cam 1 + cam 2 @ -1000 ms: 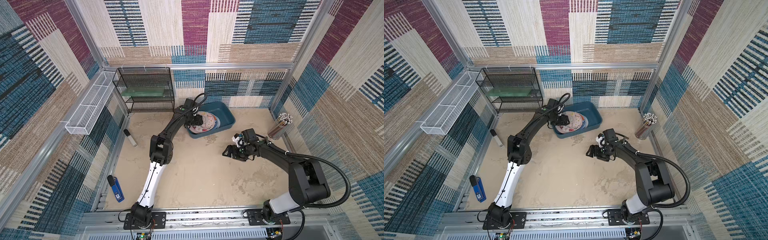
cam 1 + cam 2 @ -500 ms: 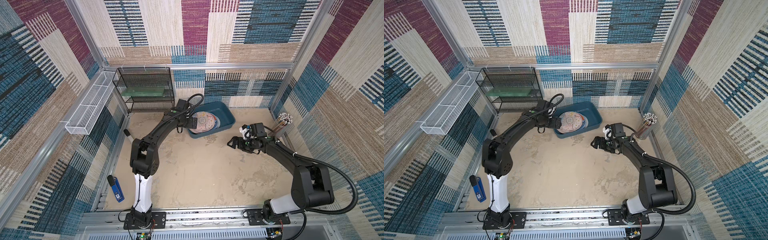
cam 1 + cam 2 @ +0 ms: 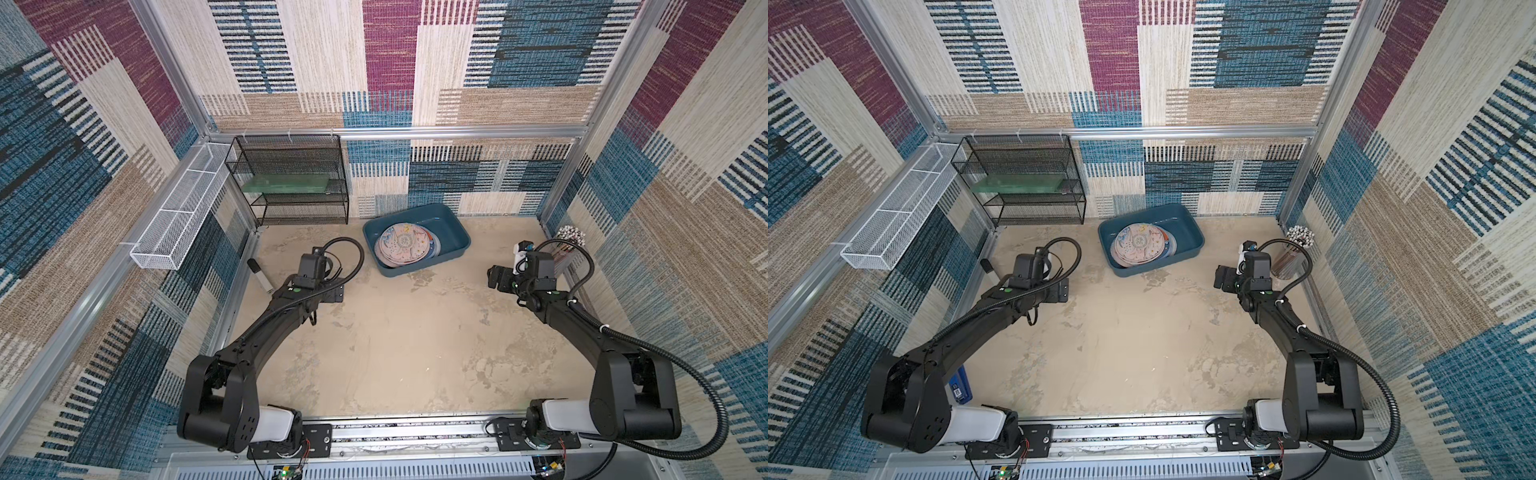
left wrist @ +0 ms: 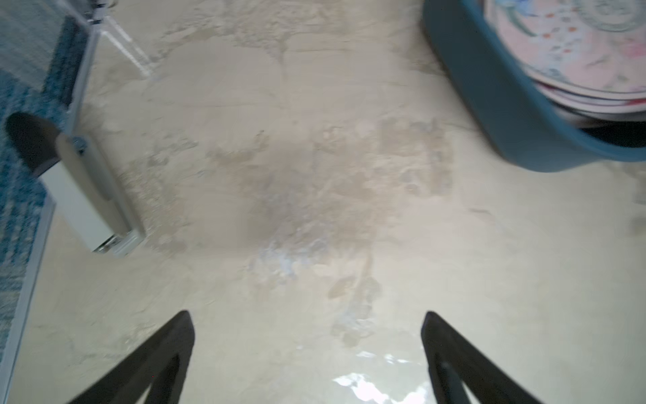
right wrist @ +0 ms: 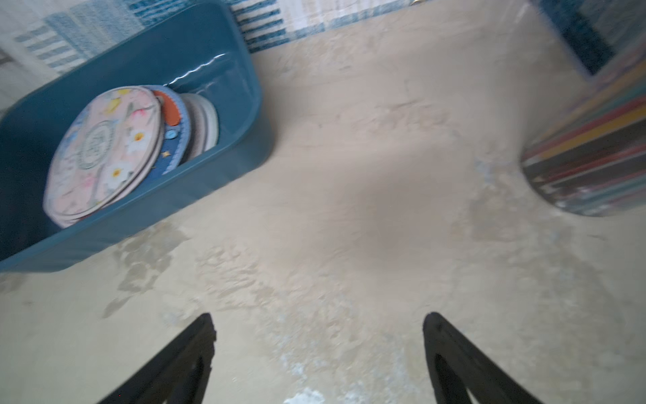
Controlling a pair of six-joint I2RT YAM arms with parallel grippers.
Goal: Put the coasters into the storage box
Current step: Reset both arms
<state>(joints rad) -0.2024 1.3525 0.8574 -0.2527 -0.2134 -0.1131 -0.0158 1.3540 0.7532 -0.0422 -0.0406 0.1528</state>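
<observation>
Open middle, obstacles along the edges of the tabletop (image 3: 395, 353)
The middle and front are unobstructed. The far left corner is blocked by a black wire rack (image 3: 291, 187). Beside it, at the far edge, the storage box (image 3: 446, 232) is set, its left part filled by the coasters (image 3: 405, 245), its right end free. A cup of pencils (image 3: 571, 237) is placed at the right edge, and a black-capped white object (image 3: 261, 277) at the left edge.

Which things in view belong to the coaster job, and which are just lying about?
Job: stack of round pastel-printed coasters; shallow teal-blue plastic storage box holding them.
Lying about: black wire-mesh shelf rack; long white mesh basket; cup of coloured sticks; black-capped white marker; small blue device.
</observation>
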